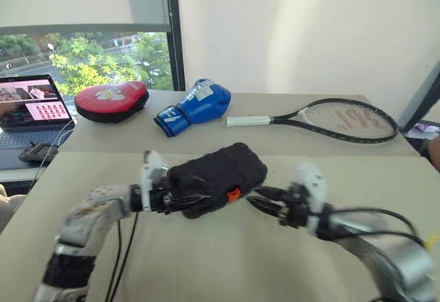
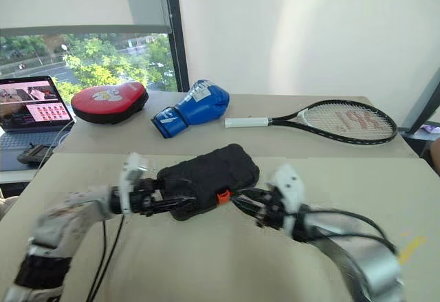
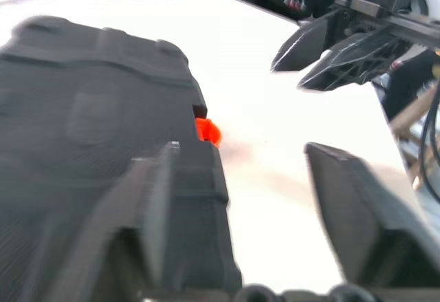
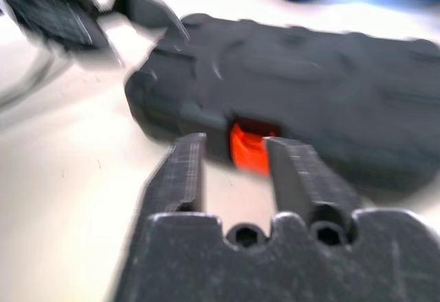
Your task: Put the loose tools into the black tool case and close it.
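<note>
The right end effector [image 4: 234,171] hangs released, fingers apart before the orange latch [image 4: 249,148]. The left end effector [image 3: 240,199] is spread wide at the near left corner of the black tool case [image 1: 216,175]. The case lies shut on the bench [image 1: 227,261] between them, long axis slanting away rightward.

Matt, textured black plastic tool case [image 1: 218,171] with glossy orange latch [image 1: 234,194].

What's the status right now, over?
Both hands, left and right, open, holding nothing. Black tool case shut on the table, orange latch facing the right hand. Nothing in the way.
</note>
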